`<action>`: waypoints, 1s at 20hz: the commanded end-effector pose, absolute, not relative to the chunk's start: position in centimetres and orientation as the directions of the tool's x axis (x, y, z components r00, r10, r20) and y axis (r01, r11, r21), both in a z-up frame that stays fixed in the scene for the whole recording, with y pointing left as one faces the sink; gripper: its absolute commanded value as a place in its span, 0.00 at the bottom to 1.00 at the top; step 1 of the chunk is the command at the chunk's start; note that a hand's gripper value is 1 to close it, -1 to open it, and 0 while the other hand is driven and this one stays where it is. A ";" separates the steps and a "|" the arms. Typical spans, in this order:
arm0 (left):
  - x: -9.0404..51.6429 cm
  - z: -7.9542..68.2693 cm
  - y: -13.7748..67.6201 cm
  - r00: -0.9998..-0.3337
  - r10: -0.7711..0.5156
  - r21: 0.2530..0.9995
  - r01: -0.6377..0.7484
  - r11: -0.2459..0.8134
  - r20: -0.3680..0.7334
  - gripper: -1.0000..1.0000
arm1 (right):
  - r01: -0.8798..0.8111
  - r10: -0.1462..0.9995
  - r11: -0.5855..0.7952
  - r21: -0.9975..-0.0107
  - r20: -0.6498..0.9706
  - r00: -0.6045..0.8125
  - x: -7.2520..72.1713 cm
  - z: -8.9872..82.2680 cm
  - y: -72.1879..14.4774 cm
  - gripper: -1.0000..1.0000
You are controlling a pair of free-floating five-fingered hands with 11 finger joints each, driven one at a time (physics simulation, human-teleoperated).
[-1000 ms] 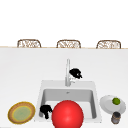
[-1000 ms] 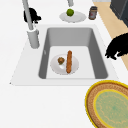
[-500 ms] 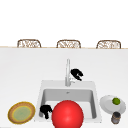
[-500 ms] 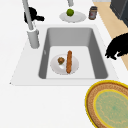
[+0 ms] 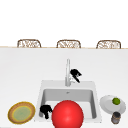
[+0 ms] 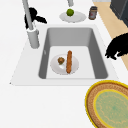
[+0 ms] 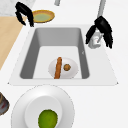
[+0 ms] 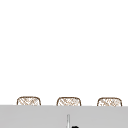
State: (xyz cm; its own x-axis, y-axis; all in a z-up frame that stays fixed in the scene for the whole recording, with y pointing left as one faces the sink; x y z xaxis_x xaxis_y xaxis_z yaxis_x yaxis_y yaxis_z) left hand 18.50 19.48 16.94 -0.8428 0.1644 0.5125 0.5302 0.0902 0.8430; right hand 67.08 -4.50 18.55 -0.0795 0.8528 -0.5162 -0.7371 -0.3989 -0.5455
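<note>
Front view: right hand (image 5: 75, 74) hangs just beside faucet (image 5: 67, 72), fingers curled downward, gripping nothing. Left hand (image 5: 46, 111) at sink (image 5: 42, 95) front-left corner, fingers bent, holding nothing; red ball (image 5: 67, 115) beside it.

Left side view: faucet (image 6: 29, 23) looks rigid, smooth metal, likely slippery; best taken at lever by base.

Right side view: right hand (image 7: 101, 30) droops over faucet base (image 7: 95, 42); contact unclear. Sausage (image 7: 58, 67) lies on plate (image 7: 72, 70) in basin.

Versus earlier frame: left hand unmoved, right hand shifted slightly.

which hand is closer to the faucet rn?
Right. The right hand sits just beside the faucet, by its base. The left hand hangs at the sink's front-left corner.
</note>
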 end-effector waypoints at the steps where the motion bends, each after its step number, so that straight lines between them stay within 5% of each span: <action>1: 18.5 16.9 19.5 -0.843 0.164 0.843 0.530 0.090 0.512 0.50 | -0.739 0.909 -0.331 -0.587 -0.408 -0.083 67.1 19.3 -5.7 0.00; 6: 18.5 16.9 19.5 -0.843 0.164 0.843 0.530 0.090 0.512 0.50 | -0.728 0.956 -0.249 -0.639 -0.283 -0.079 67.0 20.6 -7.3 0.00; 16: 18.5 16.9 19.5 -0.843 0.164 0.843 0.530 0.090 0.512 0.50 | -0.739 0.939 -0.288 -0.609 -0.332 -0.093 67.5 21.3 -6.4 0.00; 17: 18.5 16.9 19.5 -0.843 0.164 0.843 0.530 0.090 0.512 0.50 | -0.748 0.938 -0.290 -0.597 -0.334 -0.097 67.7 21.7 -6.3 1.00; 20: 18.5 16.9 19.5 -0.843 0.164 0.843 0.530 0.090 0.512 0.50 | -0.727 0.934 -0.308 -0.614 -0.342 -0.107 67.7 22.5 -6.4 1.00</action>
